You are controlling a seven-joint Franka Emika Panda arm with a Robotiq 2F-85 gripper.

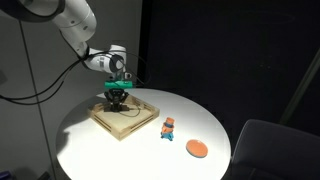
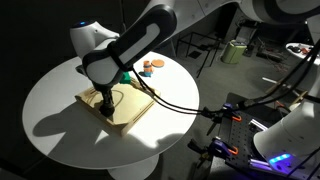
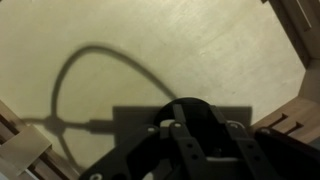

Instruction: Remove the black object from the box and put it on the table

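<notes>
In an exterior view the gripper [image 1: 117, 96] is down inside the box [image 1: 140, 122], near its far rim, on the table [image 1: 215, 115]. We cannot see the black object here, because the fingers hide it. 1 toy [image 1: 168, 127] and 1 disc [image 1: 197, 149] lie on the table, apart from the box.

In an exterior view the arm covers most of the gripper [image 2: 107, 99] low over the box [image 2: 130, 112], so its jaws stay hidden from us.

In the wrist view the gripper [image 3: 195, 140] hangs over the box floor, with a rim [image 3: 300, 60] at the right. A dark rounded lump at the fingertips is probably the black object [image 3: 188, 108]. We cannot tell whether the jaws are spread or clamped on it.

We see 3 risks. A shallow pinch on so flat a lump could let it slip back. Fingers pressed to the floor could drag the box. A low carry could catch the rim.
</notes>
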